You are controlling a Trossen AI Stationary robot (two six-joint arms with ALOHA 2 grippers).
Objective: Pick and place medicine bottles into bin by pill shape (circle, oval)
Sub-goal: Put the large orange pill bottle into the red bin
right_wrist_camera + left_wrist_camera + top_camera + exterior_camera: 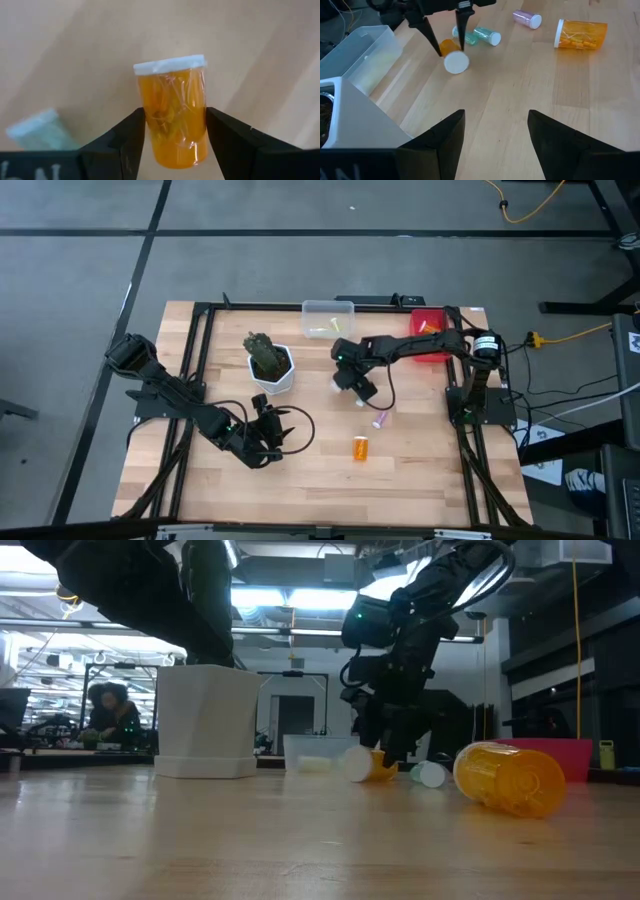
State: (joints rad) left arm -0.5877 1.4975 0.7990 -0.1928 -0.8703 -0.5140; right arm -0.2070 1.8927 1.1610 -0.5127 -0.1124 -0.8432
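A small orange medicine bottle (175,125) with a white cap (456,62) lies on its side on the table, right of the white pot. My right gripper (176,112) (358,387) is open and points steeply down over it, one finger on each side of its body. Teal bottles (487,36), a pink one (380,420) and a larger orange one (360,447) lie on their sides nearby. My left gripper (278,423) (496,117) waits open above the table's near left, holding nothing. My right gripper's fingers (135,135) stand on either side of the small orange bottle's body (172,105), across it, coming steeply from above. I cannot tell whether they touch it. The bottle lies on the table, its cap end toward my left gripper.
A white hexagonal pot (283,375) with a plant stands left of the bottles. A clear bin (328,310) and a red bin (415,315) sit along the far edge. Bare wood lies between the two grippers and toward the near edge.
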